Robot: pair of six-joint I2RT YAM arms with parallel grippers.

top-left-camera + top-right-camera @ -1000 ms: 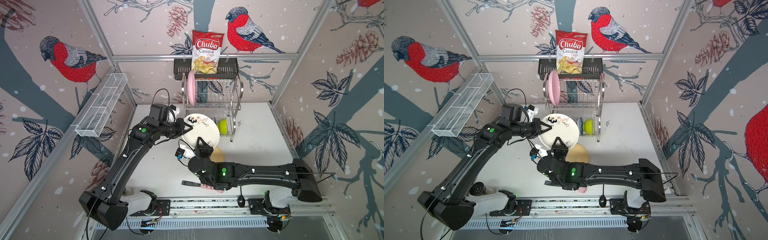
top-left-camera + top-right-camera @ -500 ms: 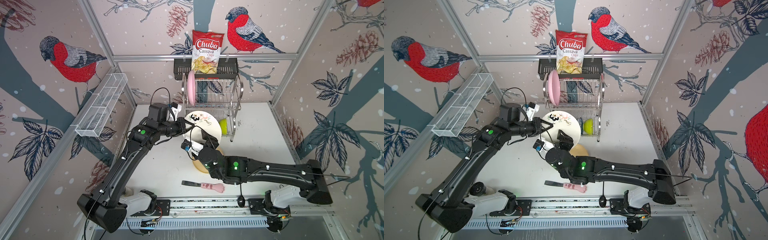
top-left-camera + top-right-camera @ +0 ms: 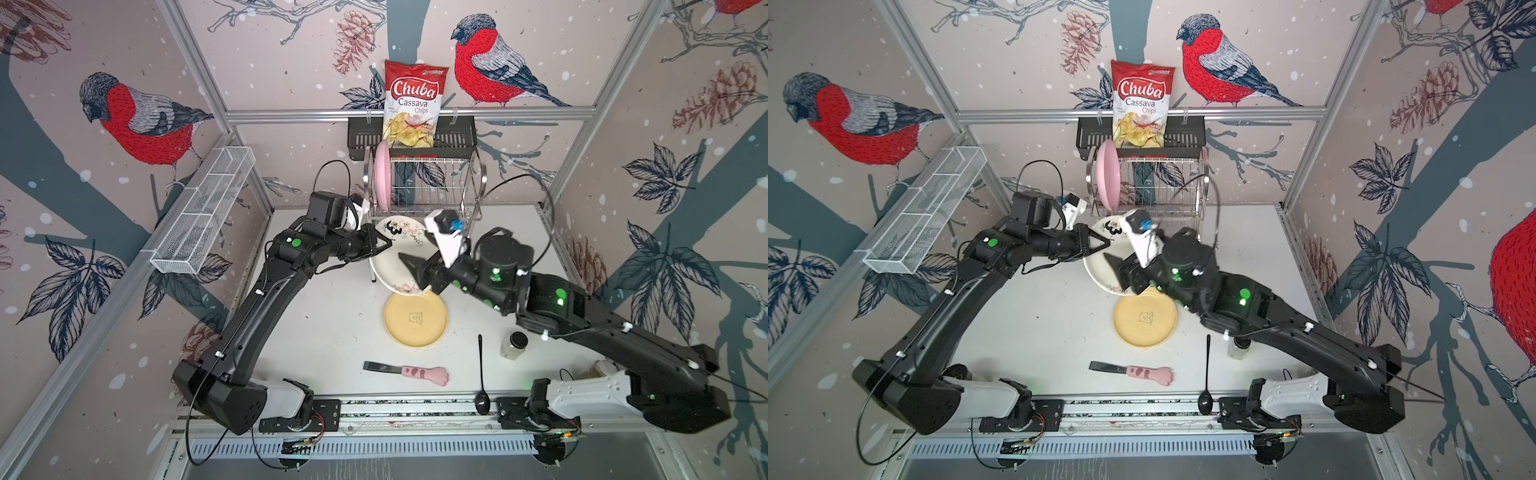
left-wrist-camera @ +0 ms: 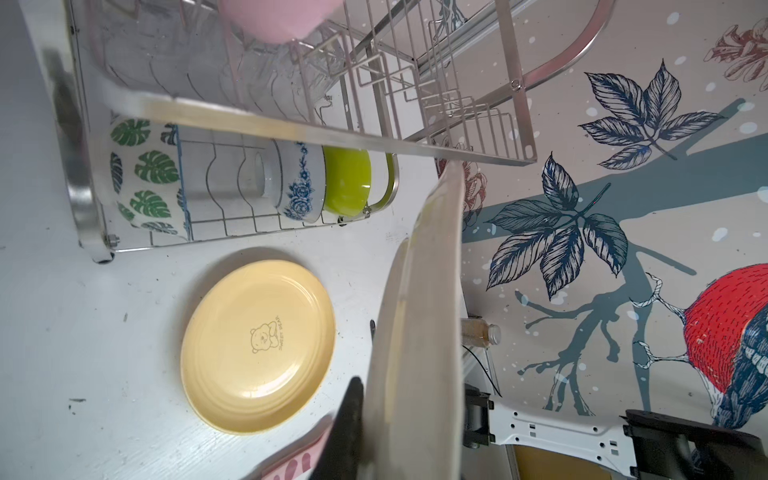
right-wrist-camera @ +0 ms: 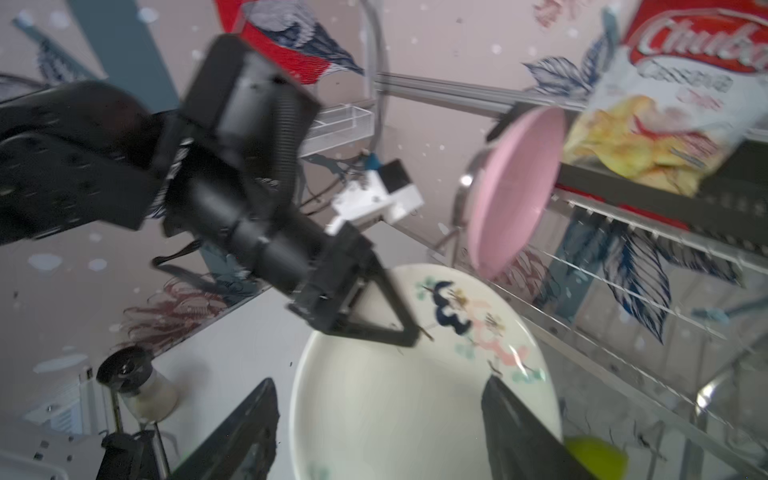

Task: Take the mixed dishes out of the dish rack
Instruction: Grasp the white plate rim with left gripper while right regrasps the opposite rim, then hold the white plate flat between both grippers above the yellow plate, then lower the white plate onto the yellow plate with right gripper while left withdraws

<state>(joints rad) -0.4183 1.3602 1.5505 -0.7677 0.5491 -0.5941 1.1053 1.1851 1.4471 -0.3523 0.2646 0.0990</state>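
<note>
The dish rack (image 3: 424, 183) (image 3: 1158, 187) stands at the back with a pink plate (image 3: 382, 178) (image 5: 511, 187) upright on its top tier. Its lower tier holds a green-leaf bowl (image 4: 141, 178), a blue-white bowl (image 4: 299, 183) and a lime bowl (image 4: 347, 183). My left gripper (image 3: 384, 245) (image 3: 1104, 243) is shut on the rim of the drawing-decorated white plate (image 3: 392, 266) (image 5: 415, 395), held tilted in the air in front of the rack. My right gripper (image 3: 411, 270) (image 5: 378, 384) is open at that plate's lower part, not gripping it. A cream-yellow plate (image 3: 415, 320) (image 4: 257, 345) lies flat on the table.
A pink-handled tool (image 3: 409, 372), a black spoon (image 3: 481, 374) and a small jar (image 3: 514, 344) lie near the table's front. A chips bag (image 3: 413, 104) sits in a black basket (image 3: 457, 137) above the rack. A white mesh tray (image 3: 203, 212) hangs on the left wall.
My right gripper opened and swung up by the white plate. My left gripper kept its hold on the plate, shifting only slightly.
</note>
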